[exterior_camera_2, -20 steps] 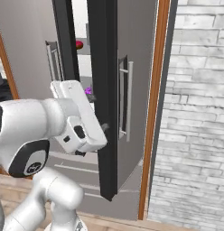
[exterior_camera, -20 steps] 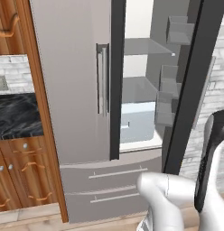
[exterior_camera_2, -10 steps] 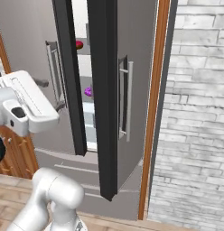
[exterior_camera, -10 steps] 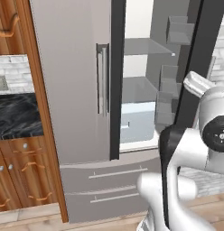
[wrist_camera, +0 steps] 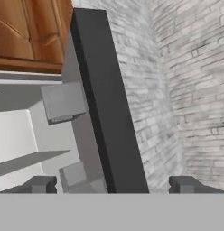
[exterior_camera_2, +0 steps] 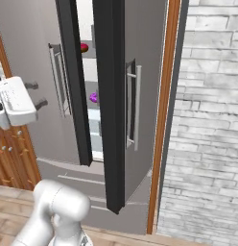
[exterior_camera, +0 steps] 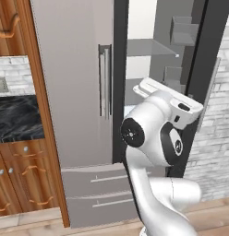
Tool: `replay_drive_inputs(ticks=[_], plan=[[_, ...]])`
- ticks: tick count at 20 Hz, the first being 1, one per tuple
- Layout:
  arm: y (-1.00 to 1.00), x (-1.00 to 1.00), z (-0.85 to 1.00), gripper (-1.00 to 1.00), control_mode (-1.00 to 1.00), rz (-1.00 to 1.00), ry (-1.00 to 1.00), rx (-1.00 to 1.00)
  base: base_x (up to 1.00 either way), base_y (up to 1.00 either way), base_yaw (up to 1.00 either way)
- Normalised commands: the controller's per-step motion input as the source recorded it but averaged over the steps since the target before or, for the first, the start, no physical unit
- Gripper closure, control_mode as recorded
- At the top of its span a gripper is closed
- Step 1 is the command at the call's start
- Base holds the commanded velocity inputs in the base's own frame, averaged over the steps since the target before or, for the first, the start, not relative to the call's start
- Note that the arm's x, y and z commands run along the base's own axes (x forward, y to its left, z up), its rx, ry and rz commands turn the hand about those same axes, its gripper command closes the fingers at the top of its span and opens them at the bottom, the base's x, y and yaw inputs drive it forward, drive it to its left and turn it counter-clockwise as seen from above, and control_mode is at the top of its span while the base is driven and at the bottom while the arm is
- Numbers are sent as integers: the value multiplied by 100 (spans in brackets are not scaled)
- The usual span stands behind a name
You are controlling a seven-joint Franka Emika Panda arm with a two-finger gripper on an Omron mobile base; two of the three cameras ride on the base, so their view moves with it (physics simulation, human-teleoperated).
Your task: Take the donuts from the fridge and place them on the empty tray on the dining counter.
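My pincer [wrist_camera: 112, 184] spread wide, empty, at frame bottom, facing open fridge [wrist_camera: 64, 135] door edge. Donuts: red one [exterior_camera_2: 84, 47] upper shelf, purple one [exterior_camera_2: 93, 98] lower, frame centre-left.

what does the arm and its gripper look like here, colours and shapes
The arm is glossy white, built of rounded, bulbous segments with dark, nearly black circular joint caps and bands at the joints. The flat white hand block is boxy with rounded edges and a faint dotted grid on its face; two short dark stubs project from it. In the hand view, the two-finger gripper shows small dark blocky tips. No cables show.
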Motion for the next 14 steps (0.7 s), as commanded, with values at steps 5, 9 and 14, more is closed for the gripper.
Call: replay_drive_inputs(ticks=[5, 9, 14], plan=[[0, 70, -51, -100, -100, -1, -5, -2, 0, 0, 0], [-21, 55, -33, -100, -100, -4, 0, 0, 0, 0, 0], [-11, 56, -23, -100, -100, -13, 0, 0, 0, 0, 0]])
